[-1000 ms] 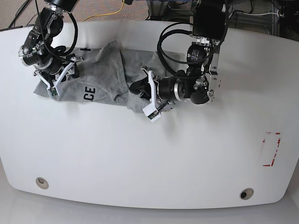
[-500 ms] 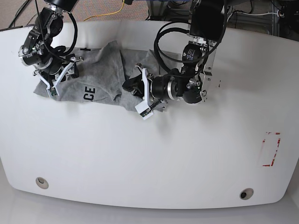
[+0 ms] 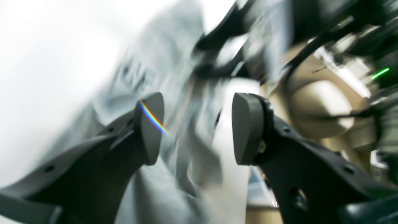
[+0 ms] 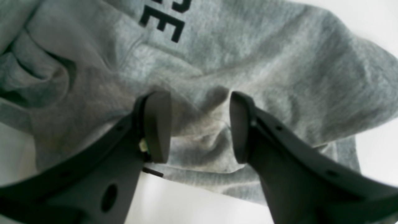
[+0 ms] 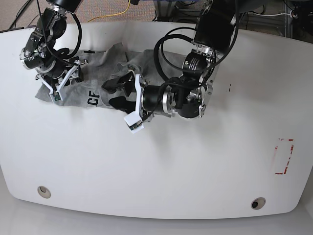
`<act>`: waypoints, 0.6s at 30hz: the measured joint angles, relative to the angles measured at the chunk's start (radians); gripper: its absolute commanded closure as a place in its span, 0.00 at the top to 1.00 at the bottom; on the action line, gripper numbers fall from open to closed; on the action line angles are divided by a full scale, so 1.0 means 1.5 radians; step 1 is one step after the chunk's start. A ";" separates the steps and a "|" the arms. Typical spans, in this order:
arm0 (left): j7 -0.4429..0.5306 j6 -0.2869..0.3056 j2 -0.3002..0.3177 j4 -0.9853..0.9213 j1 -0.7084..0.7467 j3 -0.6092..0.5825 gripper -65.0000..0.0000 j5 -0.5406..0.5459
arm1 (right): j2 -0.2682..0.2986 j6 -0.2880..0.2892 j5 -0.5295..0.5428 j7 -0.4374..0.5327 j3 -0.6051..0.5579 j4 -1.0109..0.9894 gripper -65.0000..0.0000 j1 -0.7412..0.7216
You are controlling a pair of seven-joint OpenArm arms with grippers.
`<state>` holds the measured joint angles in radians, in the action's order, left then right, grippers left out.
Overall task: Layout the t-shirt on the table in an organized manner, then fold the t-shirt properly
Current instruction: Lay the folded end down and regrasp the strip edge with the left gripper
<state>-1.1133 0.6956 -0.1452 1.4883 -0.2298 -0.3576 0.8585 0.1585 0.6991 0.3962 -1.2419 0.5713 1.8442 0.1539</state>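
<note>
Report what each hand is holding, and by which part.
Left hand: nothing; its jaws stand wide apart, with the t-shirt loose beyond them. Right hand: nothing; it hangs part open above the t-shirt.

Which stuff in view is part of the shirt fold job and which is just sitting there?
In the job:
t-shirt, crumpled
table
left gripper, open over the shirt
right gripper, open over the shirt

Just there:
red tape rectangle
two grommet holes
yellow cable beyond the table
</note>
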 measured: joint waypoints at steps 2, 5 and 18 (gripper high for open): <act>0.003 0.001 -0.003 0.001 -0.010 0.005 0.51 0.019 | 0.001 0.000 -0.001 0.000 0.000 0.000 0.45 0.000; 0.005 0.001 -0.006 0.003 -0.013 0.029 0.51 0.027 | 0.003 0.000 -0.001 0.000 0.000 0.000 0.45 0.000; 0.008 -0.022 0.131 0.003 -0.011 0.124 0.52 -0.082 | 0.001 0.000 0.000 -0.012 -0.001 0.000 0.45 0.000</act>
<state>-1.1011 0.6632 0.0521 1.4921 -0.2459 -0.1711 0.7349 0.1600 0.6991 0.3962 -1.2598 0.5701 1.8442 0.1535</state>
